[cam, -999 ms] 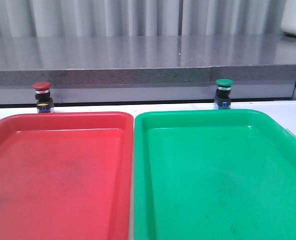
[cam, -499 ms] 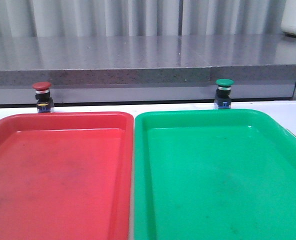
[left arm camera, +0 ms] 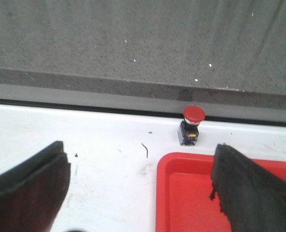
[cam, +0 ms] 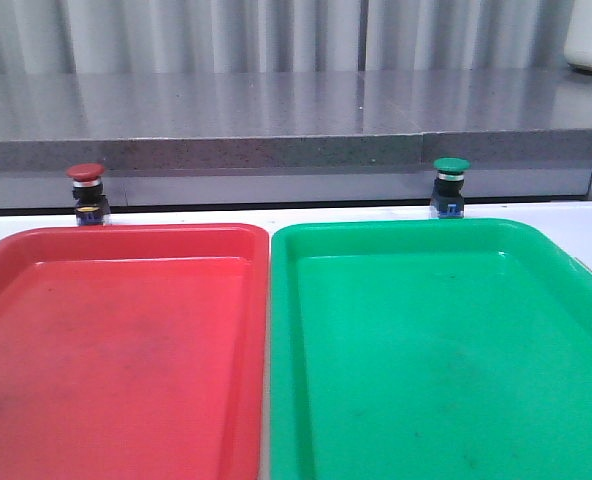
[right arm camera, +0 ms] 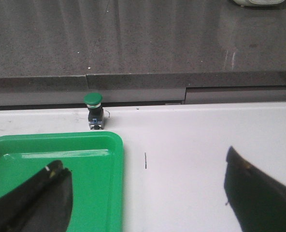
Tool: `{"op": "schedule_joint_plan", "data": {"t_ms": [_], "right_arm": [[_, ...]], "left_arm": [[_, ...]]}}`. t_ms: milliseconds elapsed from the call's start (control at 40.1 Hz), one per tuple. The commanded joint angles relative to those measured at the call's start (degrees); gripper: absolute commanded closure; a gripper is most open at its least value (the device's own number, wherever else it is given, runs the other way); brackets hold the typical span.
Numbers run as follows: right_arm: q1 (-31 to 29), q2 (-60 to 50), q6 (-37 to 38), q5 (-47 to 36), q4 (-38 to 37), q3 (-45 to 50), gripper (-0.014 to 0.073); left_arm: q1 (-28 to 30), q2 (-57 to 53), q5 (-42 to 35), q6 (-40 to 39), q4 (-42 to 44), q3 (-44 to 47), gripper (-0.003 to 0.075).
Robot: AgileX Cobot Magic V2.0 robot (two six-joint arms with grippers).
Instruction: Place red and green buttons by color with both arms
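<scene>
The red button [cam: 86,192] stands upright on the white table behind the red tray [cam: 116,350]. The green button [cam: 450,185] stands upright behind the green tray [cam: 436,350]. Neither arm shows in the front view. In the left wrist view my left gripper [left arm camera: 140,186] is open and empty, over the table and the red tray's corner [left arm camera: 172,164], short of the red button [left arm camera: 192,124]. In the right wrist view my right gripper [right arm camera: 148,188] is open and empty, over the green tray's corner [right arm camera: 109,145], short of the green button [right arm camera: 94,111].
A grey stone ledge [cam: 296,120] runs along the back of the table just behind both buttons. A white object [cam: 591,40] sits on it at the far right. The two trays lie side by side, nearly touching.
The front view has shifted very slightly; the buttons and trays stay where they were.
</scene>
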Motion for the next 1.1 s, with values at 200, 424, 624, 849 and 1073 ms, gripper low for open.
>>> {"op": "schedule_joint_plan", "data": {"t_ms": [200, 424, 624, 849, 1073], "right_arm": [[-0.3, 0.8, -0.5, -4.3, -0.2, -2.0, -0.0057], [-0.3, 0.8, -0.5, -4.3, -0.2, -2.0, -0.0057], [-0.3, 0.8, -0.5, -4.3, -0.2, -2.0, -0.0057], [-0.3, 0.8, -0.5, -4.3, -0.2, -2.0, -0.0057], [-0.3, 0.8, -0.5, -4.3, -0.2, -2.0, -0.0057]], "left_arm": [[-7.9, 25.7, 8.7, 3.2, -0.6, -23.3, 0.0155], [-9.1, 41.6, 16.8, 3.3, 0.1, -38.8, 0.0155], [-9.1, 53.9, 23.2, 3.4, 0.9, -51.0, 0.0155], [-9.1, 63.1, 23.7, 3.4, 0.9, -59.7, 0.0155], [-9.1, 68.1, 23.2, 3.4, 0.9, -63.0, 0.0155]]}}
